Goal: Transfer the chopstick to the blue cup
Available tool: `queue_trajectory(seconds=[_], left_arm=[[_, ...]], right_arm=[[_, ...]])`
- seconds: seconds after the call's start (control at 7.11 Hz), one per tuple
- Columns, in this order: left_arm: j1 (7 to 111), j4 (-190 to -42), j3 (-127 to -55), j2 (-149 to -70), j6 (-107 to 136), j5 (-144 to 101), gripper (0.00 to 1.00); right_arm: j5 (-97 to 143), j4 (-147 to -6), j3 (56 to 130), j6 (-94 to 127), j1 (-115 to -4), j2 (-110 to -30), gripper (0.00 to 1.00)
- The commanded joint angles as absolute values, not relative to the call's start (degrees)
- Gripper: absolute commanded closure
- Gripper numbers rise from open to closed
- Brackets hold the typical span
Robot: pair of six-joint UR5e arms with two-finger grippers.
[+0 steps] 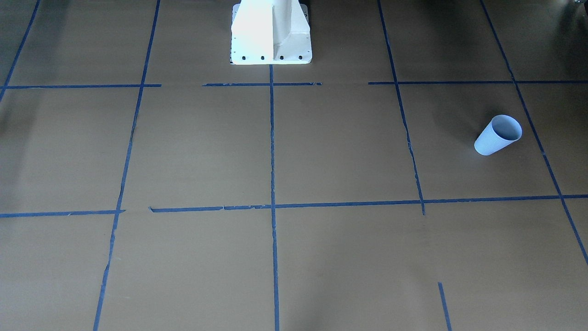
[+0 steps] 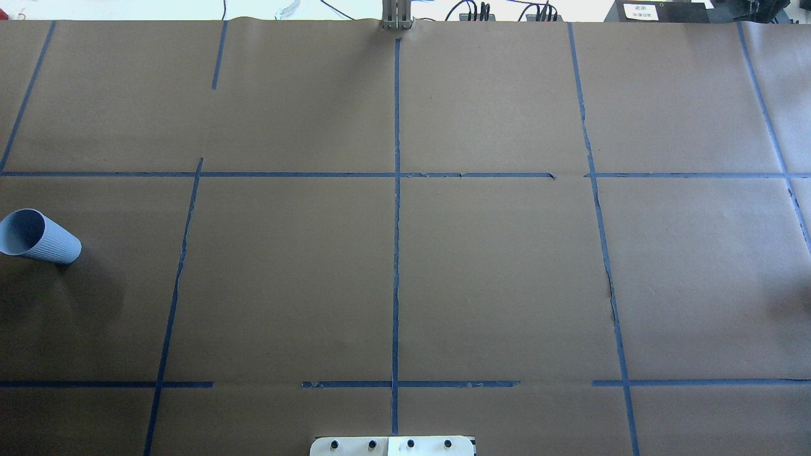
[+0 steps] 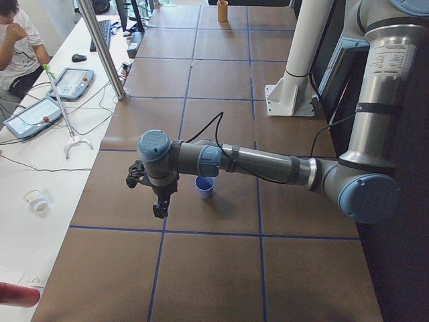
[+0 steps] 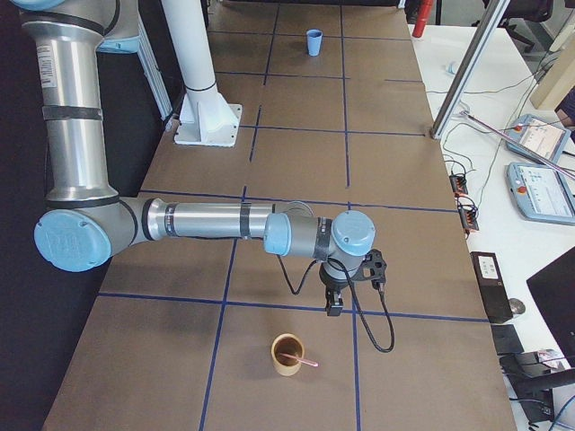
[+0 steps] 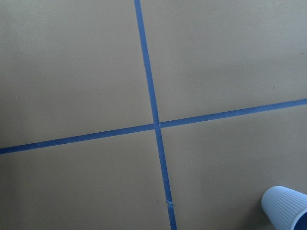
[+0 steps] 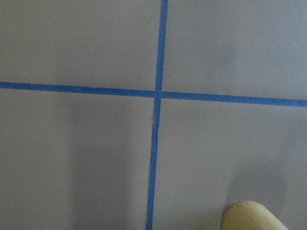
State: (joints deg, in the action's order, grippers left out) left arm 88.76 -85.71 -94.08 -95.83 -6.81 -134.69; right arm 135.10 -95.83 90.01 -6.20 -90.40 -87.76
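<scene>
The blue cup (image 1: 498,134) stands upright on the brown table, at the far left of the overhead view (image 2: 38,236). In the exterior left view, my left gripper (image 3: 159,210) hangs above the table just beside the cup (image 3: 204,187); I cannot tell whether it is open or shut. The cup's ribbed wall shows at the left wrist view's bottom right (image 5: 285,208). One pinkish chopstick (image 4: 308,363) leans in a brown cup (image 4: 288,354). My right gripper (image 4: 334,308) hangs a little beyond that cup; I cannot tell its state. The brown cup's side shows in the right wrist view (image 6: 252,218).
The white robot pedestal (image 1: 271,34) stands at the table's robot-side middle. Blue tape lines (image 2: 396,209) mark a grid on the table. A seated person (image 3: 17,40) and teach pendants (image 3: 72,82) are at a side table beyond the far edge.
</scene>
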Motion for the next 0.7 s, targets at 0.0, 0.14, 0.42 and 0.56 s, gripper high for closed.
queue_trajectory(seconds=[0.0, 0.14, 0.42, 0.56], left_arm=[[88.24, -86.65, -94.57, -95.45, -6.85, -134.91, 0.00], [87.89, -87.36, -94.66, -95.19, -3.03, -134.74, 0.00], [84.04, -90.59, -95.54, -94.58, 0.35, -134.91, 0.00], [82.46, -91.40, -95.62, -93.53, 0.70, -136.48, 0.00]], right_arm=[[135.18, -95.71, 89.74, -6.33, -90.26, -87.80, 0.00], [135.18, -95.63, 89.91, -6.50, -90.09, -87.63, 0.00], [136.14, -95.80, 89.65, -6.50, -89.91, -87.80, 0.00], [136.14, -95.71, 89.91, -6.59, -89.91, -87.80, 0.00]])
